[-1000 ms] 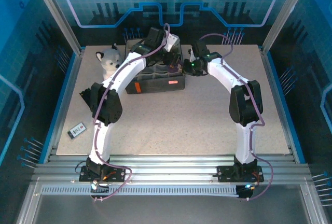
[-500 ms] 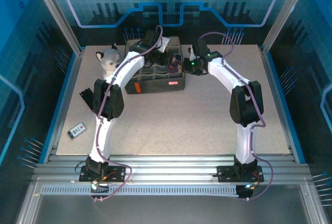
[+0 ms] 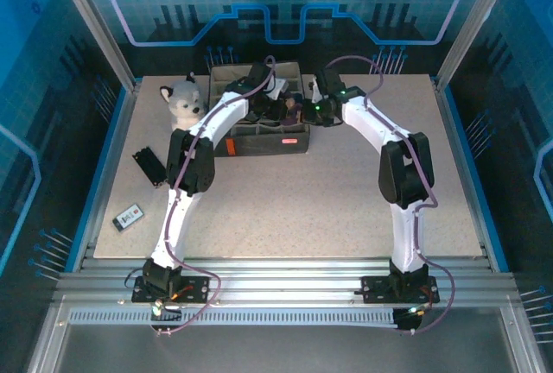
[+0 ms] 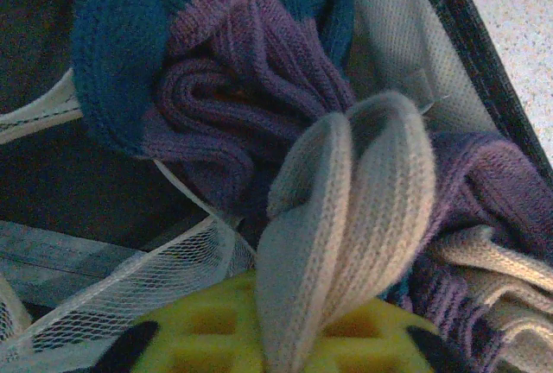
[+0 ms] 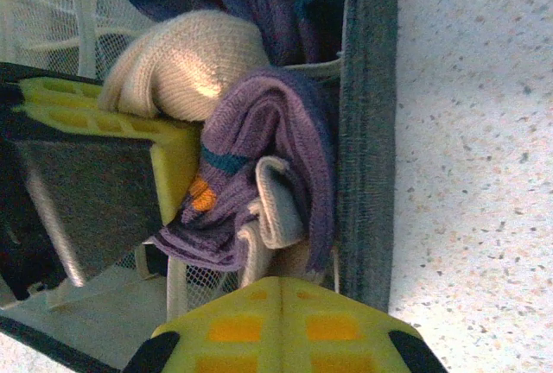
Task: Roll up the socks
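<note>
Starting from above, the socks are seen in the right end of the grey box at the far edge of the table; at the left wrist the left gripper is clamped on their tan part, and at the right wrist the right gripper is closed just at their cuff.

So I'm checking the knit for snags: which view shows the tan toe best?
Left wrist view: the tan toe sits large in the middle, folded, ribs sharp. Right wrist view shows it smaller, with glare. From the top camera the socks are a small purple patch.
</note>
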### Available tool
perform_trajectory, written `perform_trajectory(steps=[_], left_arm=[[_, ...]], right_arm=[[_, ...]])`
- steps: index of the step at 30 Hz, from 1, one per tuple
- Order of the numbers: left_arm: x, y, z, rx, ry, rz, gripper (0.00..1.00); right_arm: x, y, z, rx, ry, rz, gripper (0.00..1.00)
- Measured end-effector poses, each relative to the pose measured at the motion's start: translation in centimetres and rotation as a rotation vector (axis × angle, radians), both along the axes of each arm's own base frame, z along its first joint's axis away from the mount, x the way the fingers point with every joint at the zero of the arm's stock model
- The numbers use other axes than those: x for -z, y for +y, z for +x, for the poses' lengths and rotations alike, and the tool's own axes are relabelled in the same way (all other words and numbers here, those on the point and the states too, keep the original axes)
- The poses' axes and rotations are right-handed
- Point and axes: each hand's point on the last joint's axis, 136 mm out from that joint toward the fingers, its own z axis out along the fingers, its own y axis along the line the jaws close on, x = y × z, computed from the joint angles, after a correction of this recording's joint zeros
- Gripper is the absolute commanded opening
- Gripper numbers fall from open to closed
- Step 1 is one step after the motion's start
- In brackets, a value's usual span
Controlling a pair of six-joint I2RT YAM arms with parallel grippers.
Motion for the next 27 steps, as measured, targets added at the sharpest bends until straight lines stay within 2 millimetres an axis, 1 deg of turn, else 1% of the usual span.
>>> perform_trajectory(steps=[2, 5, 9, 11, 13, 16, 18, 21, 22, 24, 27], left_arm=[[0.0, -0.2, -0.1, 0.006, -0.009, 0.015, 0.00], [0.1, -0.5, -0.2, 0.020, -0.031, 0.055, 0.00], [-0.7, -1.3, -0.2, 0.041, -0.066, 0.098, 0.00], [-0.7, -1.8, -0.3, 0.054, -0.074, 0.117, 0.00], [-0.3, -2.3, -0.5, 0.065, -0.073, 0.134, 0.00], [0.8, -2.6, -0.6, 0.067, -0.066, 0.157, 0.00], [1.4, -2.5, -0.6, 0.068, -0.058, 0.169, 0.00], [1.7, -2.3, -0.6, 0.071, -0.056, 0.188, 0.00], [1.8, -2.1, -0.6, 0.068, -0.053, 0.193, 0.05], [1.9, -1.9, -0.7, 0.067, -0.048, 0.200, 0.20], [2.0, -1.3, -0.5, 0.056, -0.047, 0.207, 0.33]], right_arm=[[0.4, 0.3, -0.1, -0.006, 0.008, 0.001, 0.00], [0.3, 0.3, -0.1, -0.007, 0.006, 0.003, 0.00], [0.3, 0.3, -0.1, -0.008, 0.007, 0.002, 0.00], [0.4, 0.4, -0.1, -0.009, 0.008, 0.001, 0.00], [0.4, 0.5, 0.2, -0.013, 0.008, -0.003, 0.00], [0.5, 0.8, 1.1, -0.021, -0.001, -0.022, 0.00], [1.2, 0.8, 1.6, -0.026, 0.002, -0.041, 0.00], [2.3, 1.2, 2.0, -0.039, 0.009, -0.066, 0.00], [2.5, 1.3, 2.0, -0.044, 0.011, -0.072, 0.00], [2.7, 1.5, 2.0, -0.052, 0.008, -0.084, 0.00], [2.8, 1.2, 1.8, -0.053, 0.012, -0.103, 0.00]])
